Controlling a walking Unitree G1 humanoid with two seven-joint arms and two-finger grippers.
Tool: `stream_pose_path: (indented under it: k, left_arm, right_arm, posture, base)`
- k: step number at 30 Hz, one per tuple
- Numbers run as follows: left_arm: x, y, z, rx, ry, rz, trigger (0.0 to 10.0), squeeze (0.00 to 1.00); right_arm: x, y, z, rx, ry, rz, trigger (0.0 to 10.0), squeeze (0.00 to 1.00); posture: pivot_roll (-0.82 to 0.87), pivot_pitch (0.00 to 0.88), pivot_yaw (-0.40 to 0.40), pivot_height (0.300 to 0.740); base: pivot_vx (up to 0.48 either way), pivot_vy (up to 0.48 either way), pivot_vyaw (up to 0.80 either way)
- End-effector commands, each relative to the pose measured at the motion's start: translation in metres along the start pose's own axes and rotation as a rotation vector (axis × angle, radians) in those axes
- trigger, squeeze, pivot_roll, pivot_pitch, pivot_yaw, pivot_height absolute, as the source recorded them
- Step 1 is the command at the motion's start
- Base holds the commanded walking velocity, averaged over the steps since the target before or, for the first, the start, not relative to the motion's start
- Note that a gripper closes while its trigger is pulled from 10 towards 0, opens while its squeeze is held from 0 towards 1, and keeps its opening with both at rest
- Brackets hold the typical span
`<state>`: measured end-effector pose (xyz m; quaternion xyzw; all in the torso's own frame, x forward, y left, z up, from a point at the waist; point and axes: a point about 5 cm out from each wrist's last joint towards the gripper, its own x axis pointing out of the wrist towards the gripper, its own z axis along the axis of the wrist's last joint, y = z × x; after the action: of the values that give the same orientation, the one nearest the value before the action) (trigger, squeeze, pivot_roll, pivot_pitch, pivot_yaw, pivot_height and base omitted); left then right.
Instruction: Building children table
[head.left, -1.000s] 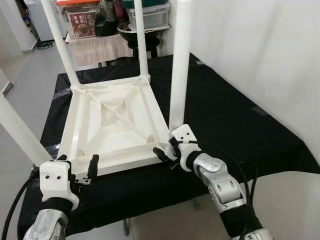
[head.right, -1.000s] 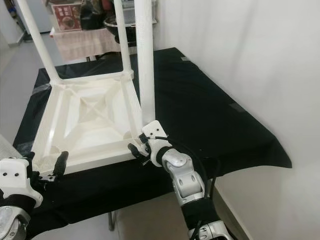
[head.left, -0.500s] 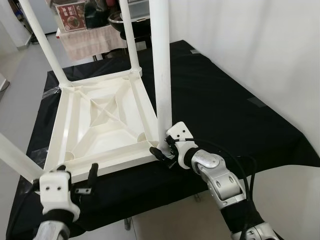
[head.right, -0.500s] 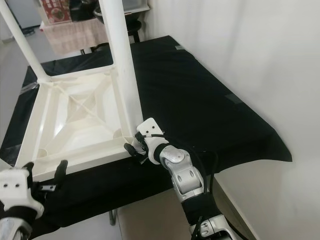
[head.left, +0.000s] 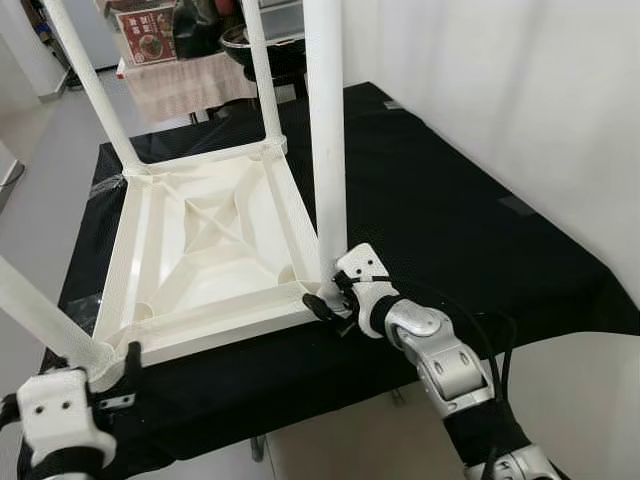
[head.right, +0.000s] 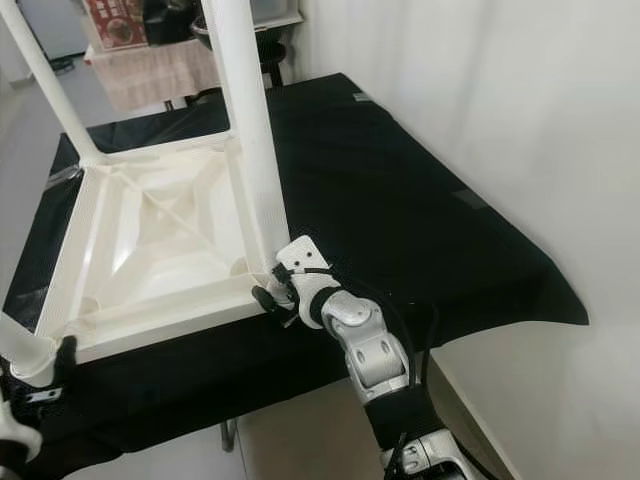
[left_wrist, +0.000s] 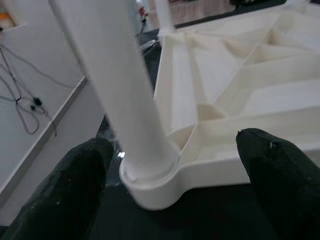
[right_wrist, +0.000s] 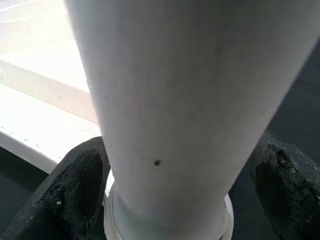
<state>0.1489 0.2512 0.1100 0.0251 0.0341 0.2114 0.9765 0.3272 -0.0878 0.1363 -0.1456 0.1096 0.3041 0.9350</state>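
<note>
A white plastic children's table (head.left: 210, 240) lies upside down on a black-covered worktop (head.left: 450, 200), its legs pointing up. My right gripper (head.left: 328, 300) is at the base of the near right leg (head.left: 325, 130), open around it. In the right wrist view the leg (right_wrist: 170, 100) stands in the gap between both black fingers (right_wrist: 75, 185). My left gripper (head.left: 105, 372) is at the near left corner and open. Its fingers (left_wrist: 65, 195) stand wide apart on either side of the near left leg's socket (left_wrist: 150, 172), without touching it.
A white wall runs along the right. Behind the worktop stand a rack with storage boxes and a hanging towel (head.left: 180, 85), and a black bowl (head.left: 270, 45). Grey floor lies to the left. The worktop's front edge is just below my grippers.
The camera has shifted. My left gripper has moved from the table's front rim leftwards to the near left leg's base. The right gripper stays at the near right leg.
</note>
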Motion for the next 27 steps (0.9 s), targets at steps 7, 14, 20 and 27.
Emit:
stream_pose_path:
  k: [7,14,20,27]
  left_arm:
    - [-0.013,0.006,-0.013,0.021,0.033,0.004,10.0,0.0]
    - [-0.003,0.013,-0.012,0.017,-0.005,0.024,10.0,0.0]
    - [0.012,0.015,-0.007,0.001,-0.058,0.004,10.0,0.0]
    - [0.034,0.012,-0.007,-0.039,-0.085,-0.031,10.0,0.0]
  right_arm:
    - [-0.009,-0.026,0.049,0.042,-0.222,0.027,10.0,0.0]
    - [-0.021,-0.045,0.089,0.001,-0.334,0.033,10.0,0.0]
    - [-0.023,-0.047,0.104,-0.016,-0.378,0.048,10.0,0.0]
    - [-0.023,-0.046,0.114,-0.037,-0.402,0.072,10.0,0.0]
  posture:
    - [-0.02,0.085,0.07,0.74]
    - [-0.02,0.081,0.056,0.74]
    - [-0.03,0.077,0.05,0.74]
    - [-0.04,0.076,0.044,0.74]
  base:
    - [0.0,0.0,0.0]
    - [0.0,0.0,0.0]
    - [0.0,0.0,0.0]
    - [0.0,0.0,0.0]
